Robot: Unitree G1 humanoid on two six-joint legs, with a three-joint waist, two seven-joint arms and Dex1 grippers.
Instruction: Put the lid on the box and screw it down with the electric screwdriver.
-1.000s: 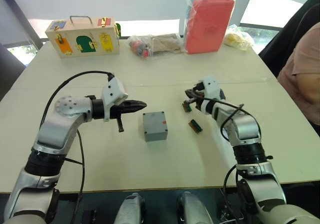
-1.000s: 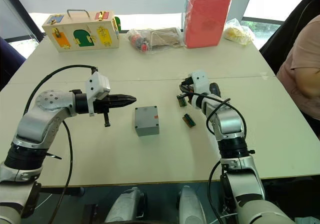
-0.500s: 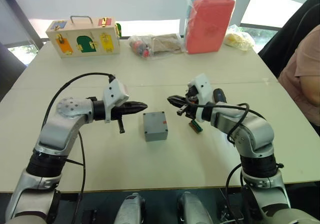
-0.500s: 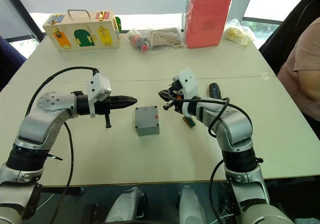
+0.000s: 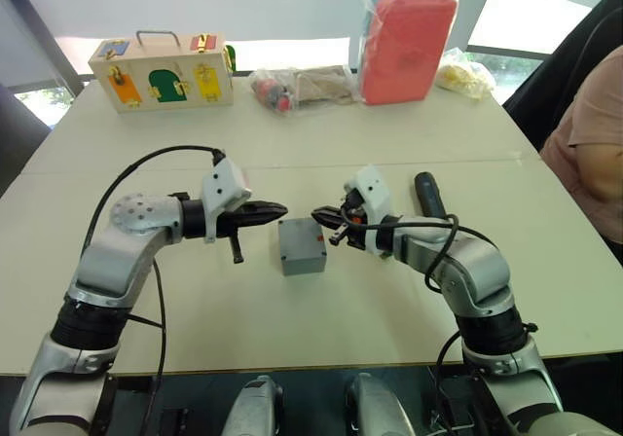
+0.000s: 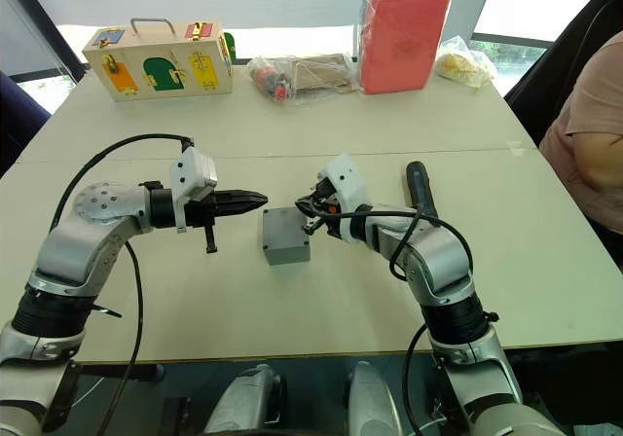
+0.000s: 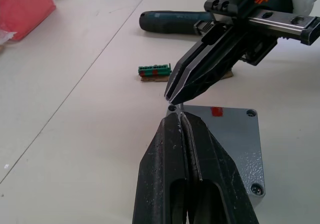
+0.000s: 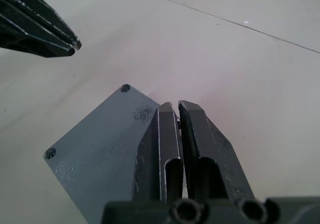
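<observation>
From the head camera, the small square grey plastic box (image 5: 301, 245) sits near the middle of the pale table (image 5: 292, 329) with its shallow grey lid (image 7: 227, 139) already on top, a small red mark by one corner. The left gripper (image 5: 278, 208), its two black fingers pressed together on a small thin screw, hovers just beside the box's left far corner. The right gripper (image 5: 318, 217), also pinched to a narrow point but empty, hangs over the box's right far corner. The black cylindrical electric screwdriver (image 5: 427, 194) lies on the table well to the right, beyond the right forearm, untouched. A wooden box with coloured doors (image 5: 162, 69) and a red case in a clear bag (image 5: 406, 45) stand at the far edge. In the left wrist view, both fingertips nearly meet above a lid corner screw hole, and a small green connector strip (image 7: 154, 71) lies beyond. In the right wrist view, the closed fingers (image 8: 192, 139) overlap the lid's edge.
</observation>
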